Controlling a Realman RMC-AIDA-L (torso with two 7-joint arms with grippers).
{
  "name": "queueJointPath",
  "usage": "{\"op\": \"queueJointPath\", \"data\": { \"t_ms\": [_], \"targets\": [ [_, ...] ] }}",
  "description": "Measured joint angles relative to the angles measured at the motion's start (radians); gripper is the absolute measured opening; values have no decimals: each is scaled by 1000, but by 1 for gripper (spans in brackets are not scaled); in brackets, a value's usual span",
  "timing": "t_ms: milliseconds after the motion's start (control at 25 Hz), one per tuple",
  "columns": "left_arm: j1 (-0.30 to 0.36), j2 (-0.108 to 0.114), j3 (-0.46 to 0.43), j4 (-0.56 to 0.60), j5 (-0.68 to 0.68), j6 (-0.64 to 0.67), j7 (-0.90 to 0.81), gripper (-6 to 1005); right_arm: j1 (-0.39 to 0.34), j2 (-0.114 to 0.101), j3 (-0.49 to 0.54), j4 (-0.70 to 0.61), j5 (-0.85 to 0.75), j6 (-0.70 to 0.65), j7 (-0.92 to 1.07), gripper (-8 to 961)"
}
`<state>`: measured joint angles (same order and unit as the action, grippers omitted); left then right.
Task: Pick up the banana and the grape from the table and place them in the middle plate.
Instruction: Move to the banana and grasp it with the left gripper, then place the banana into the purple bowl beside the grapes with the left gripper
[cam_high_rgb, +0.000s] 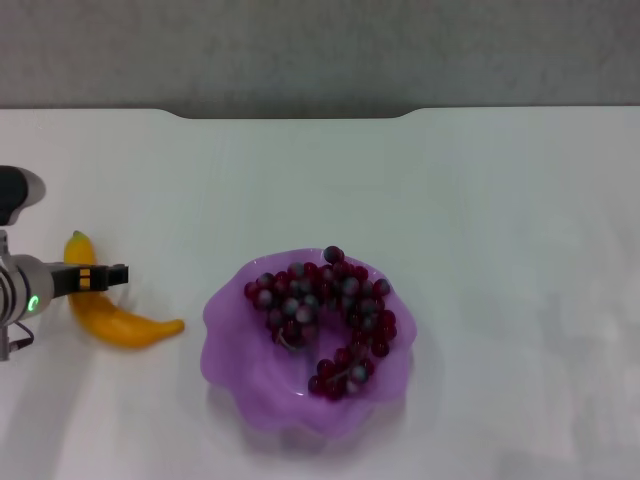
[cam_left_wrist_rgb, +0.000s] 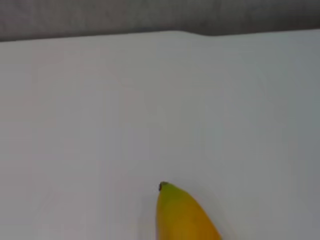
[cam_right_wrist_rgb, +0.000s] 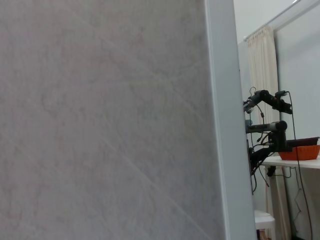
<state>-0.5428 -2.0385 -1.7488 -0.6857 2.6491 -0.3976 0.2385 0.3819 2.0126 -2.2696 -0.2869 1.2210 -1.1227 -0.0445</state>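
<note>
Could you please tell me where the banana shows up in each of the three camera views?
Head view: banana lies on the table at far left, beside the left tool.
Left wrist view: only its greenish tip, bottom centre.
Right wrist view: not in it.
Shared landmark: the table's notched far edge.

A curved yellow-orange banana (cam_high_rgb: 118, 322) lies flat on the white tabletop (cam_high_rgb: 500, 200), well left of the translucent purple scalloped dish (cam_high_rgb: 232, 345). A bunch of glossy dark red-purple grapes (cam_high_rgb: 325, 315) lies inside the dish, spread across its far and right parts.
</note>
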Motion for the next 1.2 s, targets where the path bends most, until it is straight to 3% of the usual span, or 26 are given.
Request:
{"op": "queueJointPath", "data": {
  "t_ms": [640, 920, 1200],
  "targets": [
    [-20, -2, 3, 48, 54, 53, 7, 764, 3, 0, -18, -3, 0, 0, 0, 854],
    [-19, 0, 15, 21, 55, 43, 7, 531, 0, 1, -23, -3, 0, 0, 0, 854],
    [-5, 4, 13, -86, 90, -40, 2, 479, -1, 1, -24, -3, 0, 0, 0, 855]
  ]
}}
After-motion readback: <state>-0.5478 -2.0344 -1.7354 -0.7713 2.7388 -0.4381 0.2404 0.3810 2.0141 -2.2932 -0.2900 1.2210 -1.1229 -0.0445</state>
